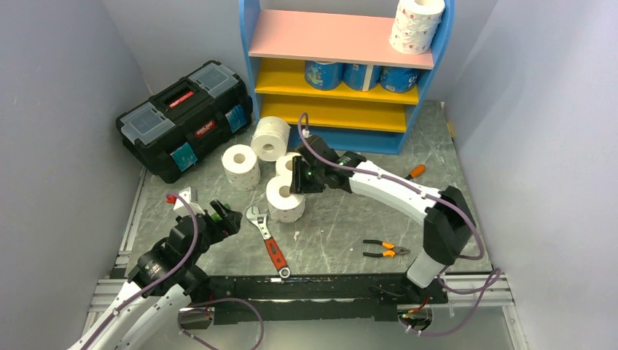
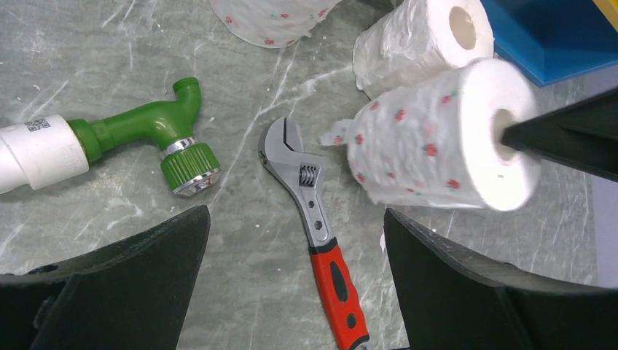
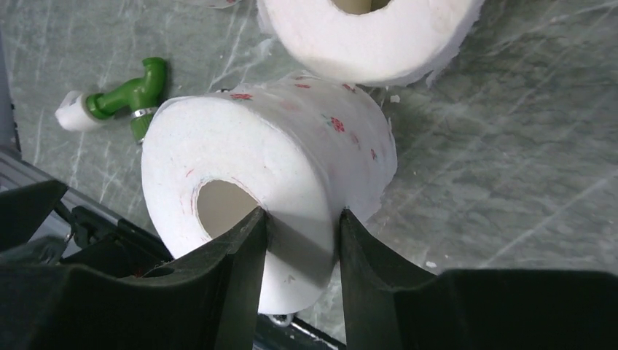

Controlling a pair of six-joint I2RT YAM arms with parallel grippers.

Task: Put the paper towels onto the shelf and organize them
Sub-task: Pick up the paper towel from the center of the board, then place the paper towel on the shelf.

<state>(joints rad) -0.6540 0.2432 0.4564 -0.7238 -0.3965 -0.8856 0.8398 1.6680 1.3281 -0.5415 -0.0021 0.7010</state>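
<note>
The blue-framed shelf (image 1: 251, 44) stands at the back. A pink-dotted roll (image 1: 417, 25) is on its pink top board and three blue-wrapped rolls (image 1: 362, 75) are on the upper yellow board. My right gripper (image 1: 297, 181) (image 3: 300, 219) is shut on the wall of a pink-dotted roll (image 1: 286, 198) (image 3: 291, 146) (image 2: 437, 146), one finger in its core and one outside. I cannot tell whether the roll is off the table. Three more rolls lie behind it (image 1: 240, 165) (image 1: 270, 137) (image 1: 286, 162). My left gripper (image 1: 226, 219) (image 2: 295, 215) is open and empty above the table.
A black toolbox (image 1: 186, 117) sits at the back left. A red-handled wrench (image 1: 268, 237) (image 2: 313, 211) lies between the arms. A green pipe fitting (image 2: 160, 135) (image 3: 135, 98) lies on the left. Orange pliers (image 1: 385, 249) and a screwdriver (image 1: 415, 172) lie on the right.
</note>
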